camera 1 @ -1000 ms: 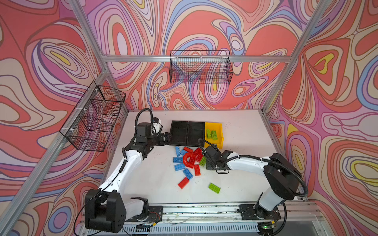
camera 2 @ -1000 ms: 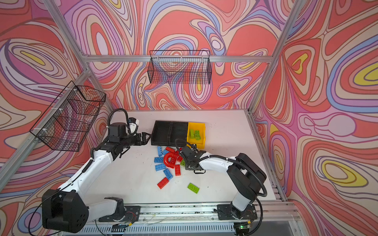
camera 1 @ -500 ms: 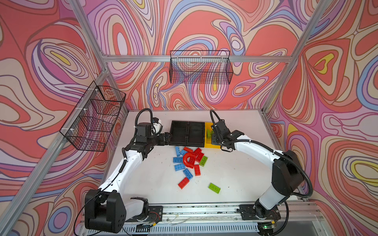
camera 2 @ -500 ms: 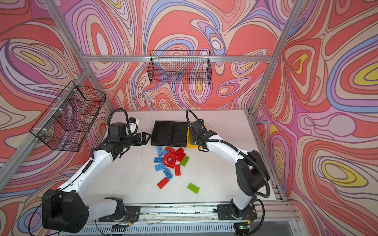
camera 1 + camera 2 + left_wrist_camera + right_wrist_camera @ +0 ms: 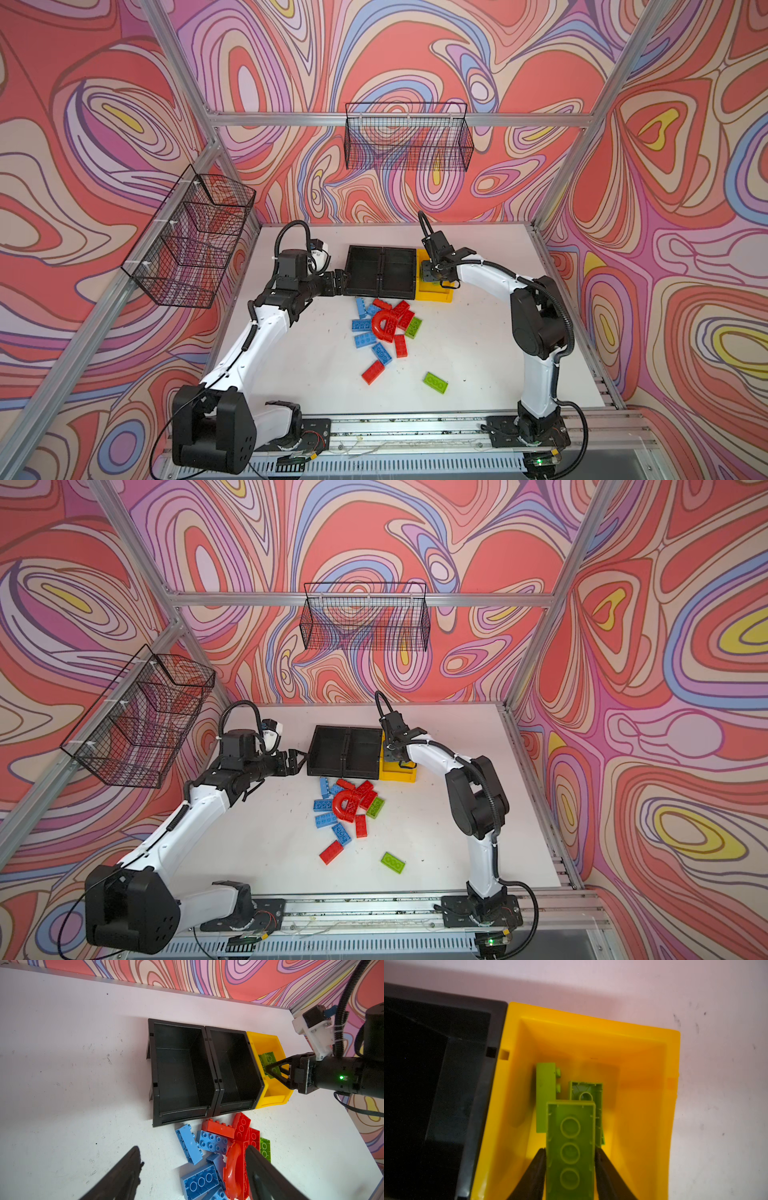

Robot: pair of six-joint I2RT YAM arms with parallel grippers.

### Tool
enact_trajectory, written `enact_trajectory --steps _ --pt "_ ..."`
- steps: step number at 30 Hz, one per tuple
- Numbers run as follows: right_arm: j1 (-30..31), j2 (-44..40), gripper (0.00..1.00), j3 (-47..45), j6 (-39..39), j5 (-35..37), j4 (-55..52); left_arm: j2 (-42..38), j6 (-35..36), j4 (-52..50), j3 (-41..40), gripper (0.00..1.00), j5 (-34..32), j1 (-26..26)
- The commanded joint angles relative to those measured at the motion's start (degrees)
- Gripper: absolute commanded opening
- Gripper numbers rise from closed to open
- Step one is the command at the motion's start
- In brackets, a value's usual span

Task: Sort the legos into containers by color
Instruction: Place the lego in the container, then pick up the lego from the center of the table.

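My right gripper hangs over the yellow container, shut on a lime green lego held underside up. Two more green legos lie in that bin beneath it. The two black containers beside it look empty. In both top views a pile of blue and red legos, with the red arch and one green brick, lies just in front of the bins. My left gripper stands open over bare table to the left of the pile, holding nothing, close to the left black bin.
A lone red brick and a lone green brick lie nearer the front of the white table. Black wire baskets hang on the back wall and the left wall. An aluminium rail runs along the front edge.
My right arm has swung from the pile back to the yellow bin with the green lego and now holds it over the bin. The left arm has not moved.
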Motion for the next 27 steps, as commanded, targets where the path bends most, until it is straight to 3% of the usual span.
enact_trajectory --steps 1,9,13,17,21,27 --pt "-0.4 -0.9 0.47 0.5 -0.4 -1.6 1.6 -0.7 0.0 0.0 1.1 0.81 0.4 0.2" --pt "-0.4 -8.4 0.49 -3.9 0.2 -2.6 0.9 -0.8 0.3 -0.2 1.0 0.81 -0.2 0.2" --pt "0.6 -17.4 0.48 -11.6 2.6 -5.4 0.9 -0.6 0.3 -0.1 1.0 0.81 -0.5 0.2" --pt "5.3 -24.5 0.49 -19.4 5.3 -5.0 -0.5 0.0 0.4 -0.1 1.1 0.81 -0.1 0.2" --pt "10.3 -28.1 0.50 -25.9 13.5 -5.8 0.4 0.7 0.1 0.1 1.3 0.81 0.4 0.2" --pt "16.6 -28.8 0.55 -33.3 32.0 -4.0 8.4 0.8 0.1 0.1 1.3 0.81 0.5 0.2"
